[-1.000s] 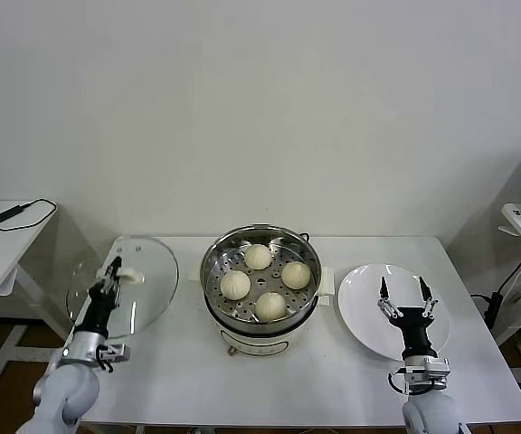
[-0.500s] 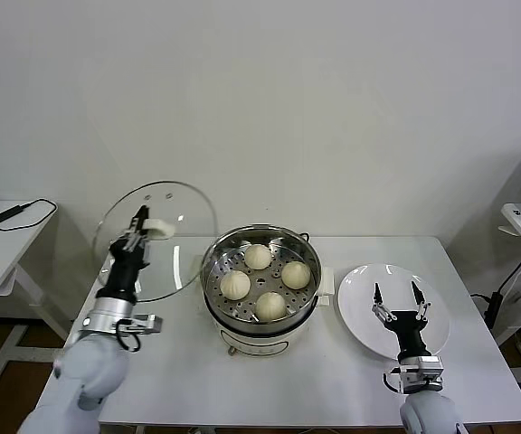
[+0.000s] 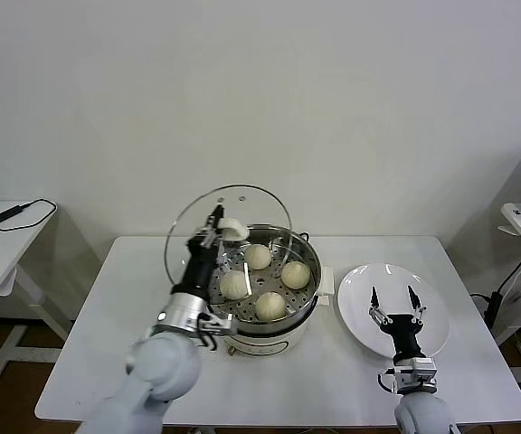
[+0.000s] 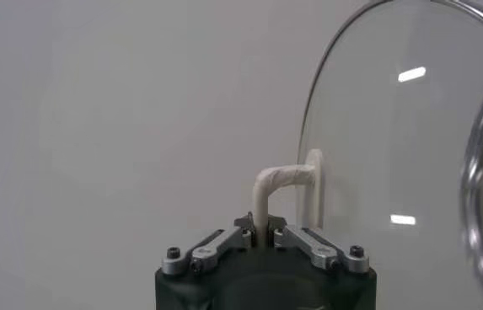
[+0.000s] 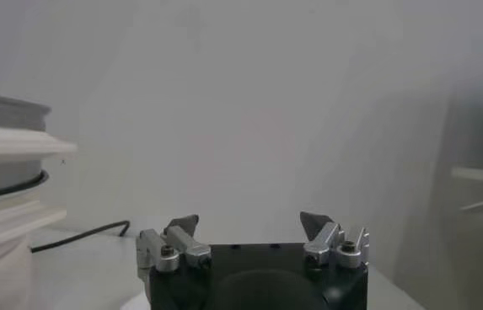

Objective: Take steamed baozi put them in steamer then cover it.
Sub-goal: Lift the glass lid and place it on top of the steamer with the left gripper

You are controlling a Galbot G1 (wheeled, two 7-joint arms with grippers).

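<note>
Clamping cover [image 3: 229,237], left claw [image 4: 262,238] seemingly shut.

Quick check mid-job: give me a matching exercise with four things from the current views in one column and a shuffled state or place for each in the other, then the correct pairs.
Things:
1. lid
2. buns
3. plate
4. right end effector

States or places:
A. lying in the steamer on its perforated tray
B. open, over the plate
C. held tilted by its handle in the left end effector, above the steamer's left side
D. on the table right of the steamer, nothing on it

Pairs: 1-C, 2-A, 3-D, 4-B
</note>
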